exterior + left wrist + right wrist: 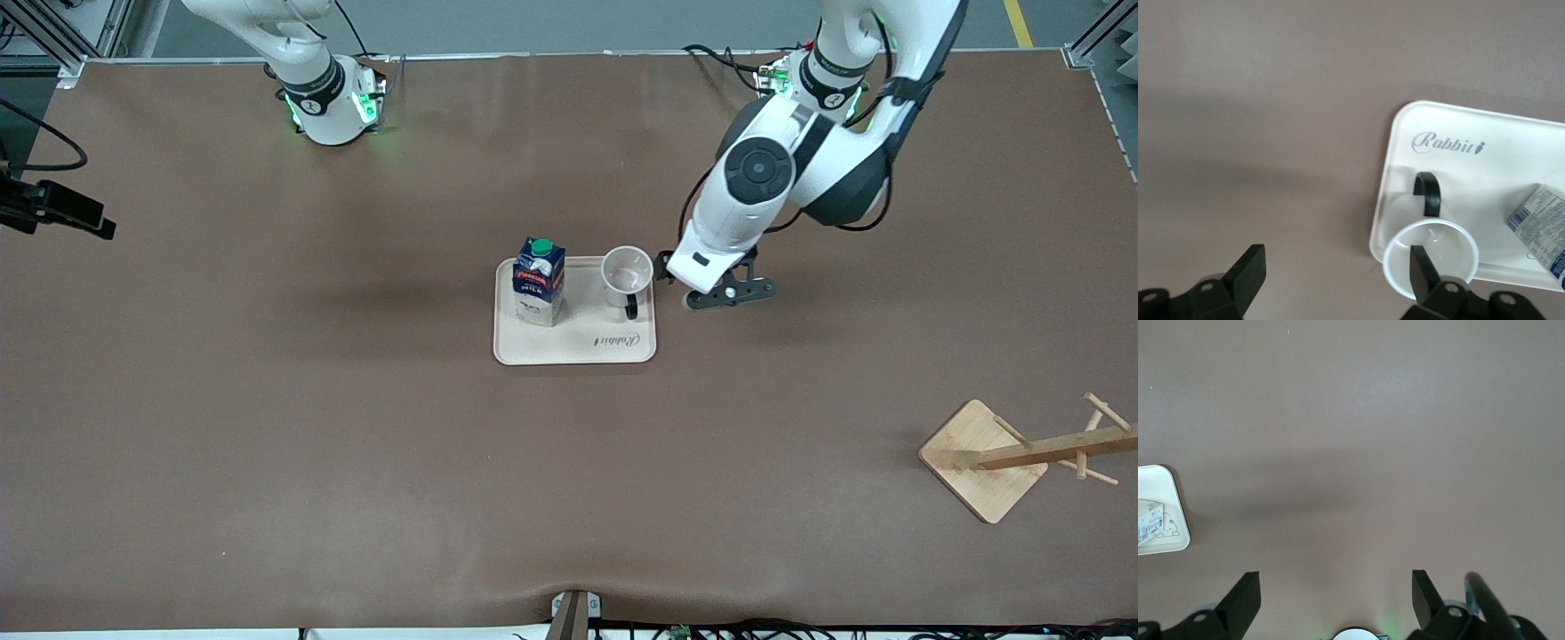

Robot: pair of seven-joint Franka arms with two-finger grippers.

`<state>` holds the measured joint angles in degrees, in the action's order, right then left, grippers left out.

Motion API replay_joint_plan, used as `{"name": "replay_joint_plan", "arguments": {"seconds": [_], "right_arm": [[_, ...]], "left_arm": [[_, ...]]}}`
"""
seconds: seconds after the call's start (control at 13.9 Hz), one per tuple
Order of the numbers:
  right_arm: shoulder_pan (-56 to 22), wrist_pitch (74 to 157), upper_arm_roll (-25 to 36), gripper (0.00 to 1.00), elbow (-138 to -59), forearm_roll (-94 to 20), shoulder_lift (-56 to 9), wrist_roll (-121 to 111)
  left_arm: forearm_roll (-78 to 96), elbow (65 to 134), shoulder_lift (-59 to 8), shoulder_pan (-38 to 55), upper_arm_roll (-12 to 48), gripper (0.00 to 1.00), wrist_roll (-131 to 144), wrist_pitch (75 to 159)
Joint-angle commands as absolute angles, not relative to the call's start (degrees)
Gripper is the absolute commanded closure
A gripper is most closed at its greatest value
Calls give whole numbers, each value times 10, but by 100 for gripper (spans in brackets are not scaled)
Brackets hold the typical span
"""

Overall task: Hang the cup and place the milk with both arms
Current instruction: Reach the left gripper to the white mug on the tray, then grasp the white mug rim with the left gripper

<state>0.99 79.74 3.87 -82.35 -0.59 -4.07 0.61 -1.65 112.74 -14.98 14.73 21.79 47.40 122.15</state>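
Note:
The white cup (627, 270) stands upright on the beige tray (578, 348), its black handle (631, 308) turned toward the front camera. The dark-blue milk (540, 283) with a green cap stands on the same tray, toward the right arm's end. My left gripper (667, 271) is right beside the cup. In the left wrist view it (1337, 270) is open: one fingertip (1421, 265) shows over the cup's (1431, 235) mouth, the other over bare table off the tray (1388, 200). My right gripper (1337, 593) is open over bare table, with nothing between its fingers.
A wooden mug rack (987, 458) stands near the left arm's end of the table, closer to the front camera. In the right wrist view, a corner of the tray (1168, 547) shows off to one side. My black right gripper (53, 209) juts in at the right arm's end.

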Motion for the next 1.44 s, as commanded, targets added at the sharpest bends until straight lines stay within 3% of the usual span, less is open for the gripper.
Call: {"name": "replay_joint_plan", "arguments": {"seconds": [0.0, 0.29, 0.43, 0.65, 0.86, 0.93, 1.36], "right_arm": [[15, 795, 34, 0, -817, -12, -39, 4], [13, 838, 33, 0, -817, -14, -56, 3], [11, 847, 33, 0, -817, -15, -57, 4], [11, 846, 33, 0, -821, -34, -59, 8], [15, 823, 34, 0, -831, -61, -104, 10], [14, 809, 35, 0, -830, -62, -104, 11], [17, 782, 35, 0, -843, -114, -108, 14]], "left_arm": [[-17, 1140, -175, 174, 217, 15, 525, 1267], [-17, 1174, -200, 197, 217, 22, 543, 1324], [-17, 1192, -210, 199, 217, 32, 544, 1353], [-17, 1191, -235, 210, 216, 56, 556, 1375], [-19, 1185, -257, 213, 215, 93, 561, 1393], [-31, 1184, -261, 212, 215, 100, 561, 1397], [-55, 1165, -231, 202, 215, 100, 558, 1386]]}}
